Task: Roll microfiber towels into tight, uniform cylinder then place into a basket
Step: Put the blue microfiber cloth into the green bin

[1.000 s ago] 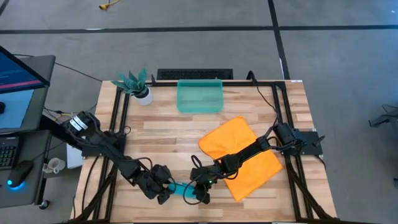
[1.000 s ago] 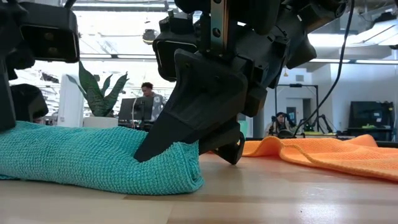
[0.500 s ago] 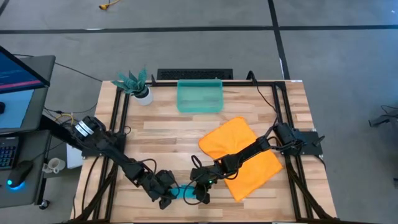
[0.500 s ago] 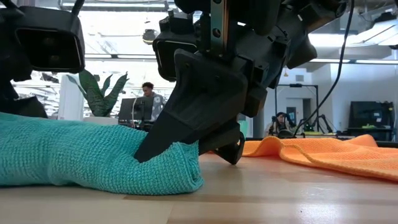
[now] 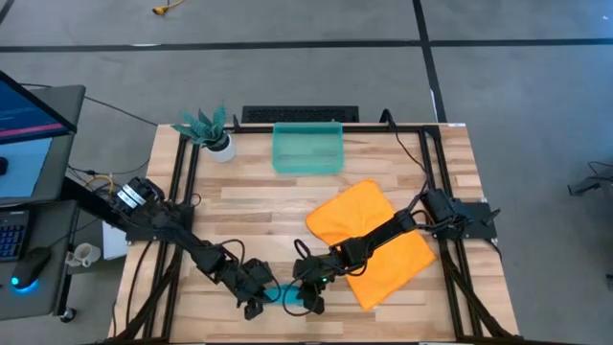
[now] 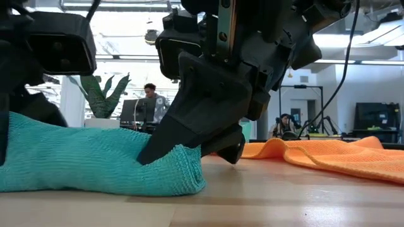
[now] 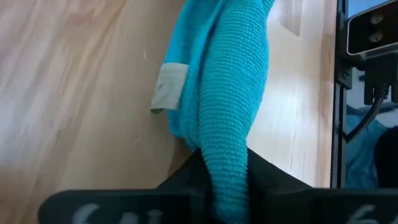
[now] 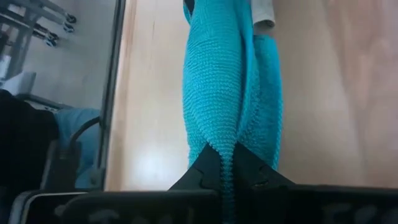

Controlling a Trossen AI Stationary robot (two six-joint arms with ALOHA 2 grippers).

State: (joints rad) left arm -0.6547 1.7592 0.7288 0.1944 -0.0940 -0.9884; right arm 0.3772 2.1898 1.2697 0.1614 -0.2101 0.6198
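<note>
The teal-blue towel [image 5: 279, 292] lies rolled lengthwise near the table's near edge, and my two grippers are on its two ends. My left gripper [image 5: 256, 303] is shut on the left end. My right gripper [image 5: 306, 299] is shut on the right end. In the low view the roll [image 6: 95, 167] rests on the wood under the right gripper [image 6: 189, 151]. The orange towel [image 5: 374, 240] lies spread flat on the table's right half, under the right arm. The teal-green basket [image 5: 307, 149] stands at the far edge. My left gripper pinches the left end of the teal roll [image 7: 225, 163] between its two fingers, several layers thick, slanting down from the table's left. The fingers lie along the roll. The roll's underside stays on the table. My right gripper pinches a raised fold at the roll's right end [image 8: 222, 148] between its two fingers, slanting down from the right. In the low view the fingertips [image 6: 165, 146] bite into the top of that end. The roll rests on the table.
A small teal-leaved plant in a white pot [image 5: 208, 131] stands at the far left corner. Black frame rails [image 5: 182, 182] run along the table's left and right sides. Bare wood lies between the basket and the teal roll.
My left gripper has moved down and toward the table's right, up to the roll's left end, turning somewhat, and has shut on that end. That end now stands bunched higher. The right end has stayed where it was.
</note>
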